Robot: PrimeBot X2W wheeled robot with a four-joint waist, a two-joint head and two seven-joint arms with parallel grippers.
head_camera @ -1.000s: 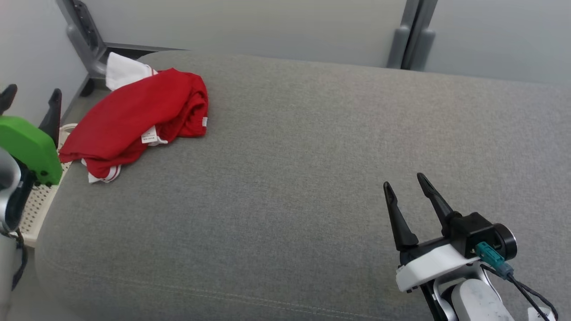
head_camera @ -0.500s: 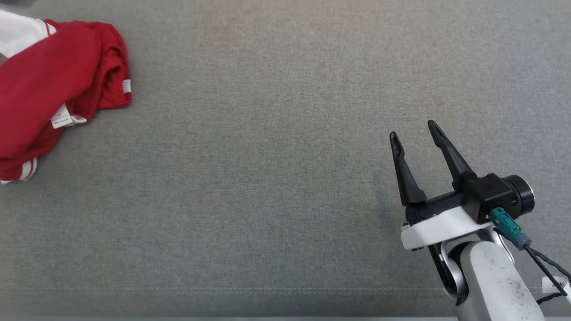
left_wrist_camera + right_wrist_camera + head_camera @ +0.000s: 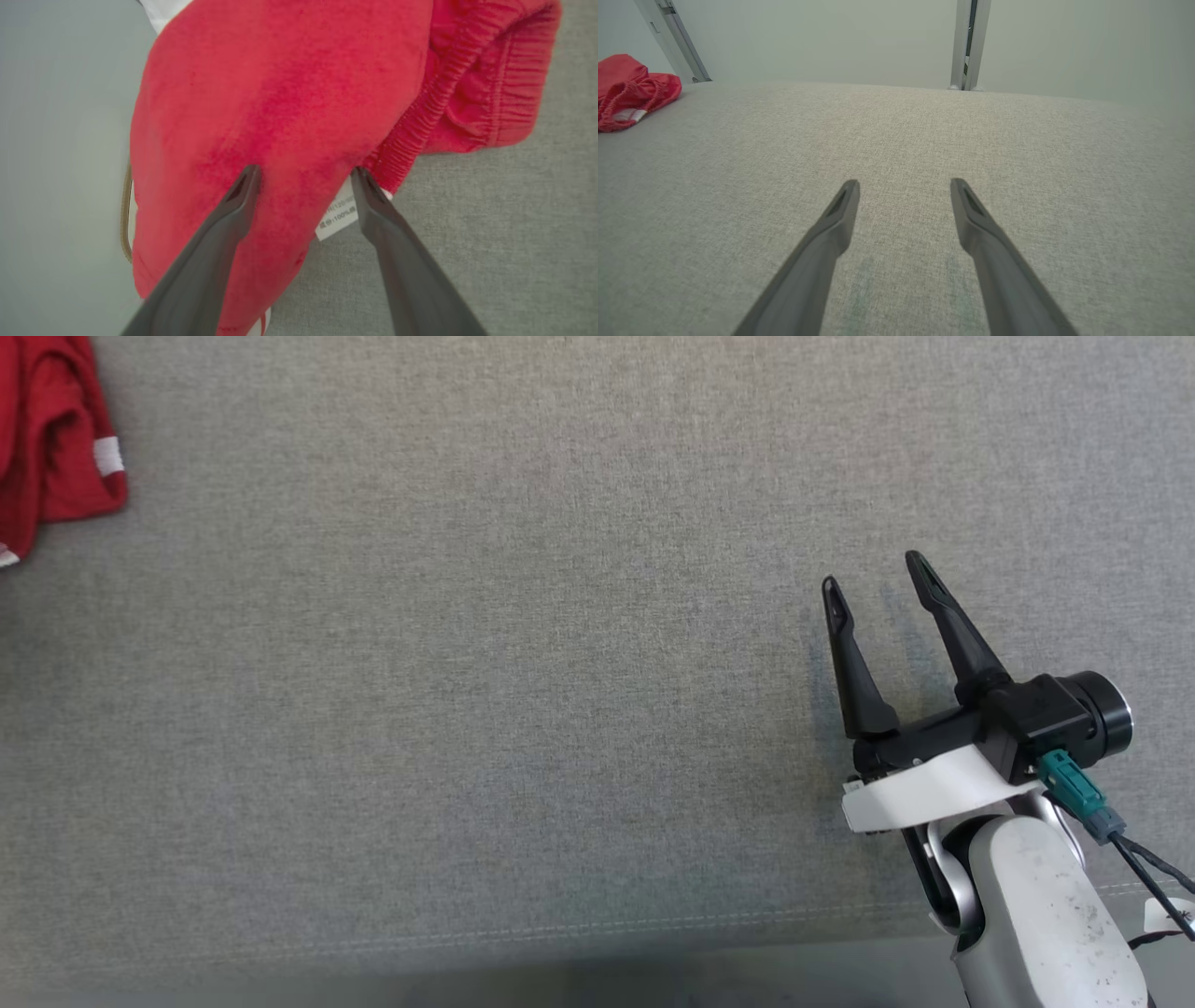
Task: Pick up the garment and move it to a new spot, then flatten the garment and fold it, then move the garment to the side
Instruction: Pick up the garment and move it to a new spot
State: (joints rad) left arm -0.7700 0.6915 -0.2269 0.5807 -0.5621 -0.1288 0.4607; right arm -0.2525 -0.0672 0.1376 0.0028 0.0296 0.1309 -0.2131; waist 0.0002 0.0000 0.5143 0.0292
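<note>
The crumpled red cloth garment with white trim (image 3: pixel 280 93) was left bunched at the left end of the grey fabric cushion (image 3: pixel 467 709), right under the left tool (image 3: pixel 306 175). That tool's fingers were spread astride the garment beside its white care label (image 3: pixel 337 217). The right tool (image 3: pixel 873 574), also spread and empty, was parked well away from the garment. Since a second earlier the head camera had been swung and both tools lowered; the garment itself wasn't shifted.

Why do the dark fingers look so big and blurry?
Left wrist view: the left gripper sits near its wide-angle lens, so its fingers loom and blur; the crumpled red fabric garment is sharp. Right wrist view: the right gripper casts faint shadows on the grey fabric cushion. Head view: soft, even light.
</note>
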